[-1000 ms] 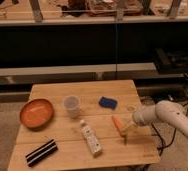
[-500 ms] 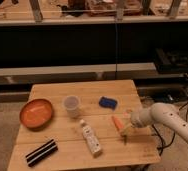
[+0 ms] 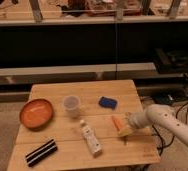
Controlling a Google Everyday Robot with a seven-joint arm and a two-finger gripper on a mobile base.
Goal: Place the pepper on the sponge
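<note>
Now the claw point(image 3: 124, 131) sits low over the worktop point(image 3: 82, 90), right up against the near right side of the pepper point(image 3: 115, 122). Its arm has moved down since a second ago. The claw is released. The pepper lies where it did before, on bare wood, near the sponge point(image 3: 107, 102) but apart from it.
</note>
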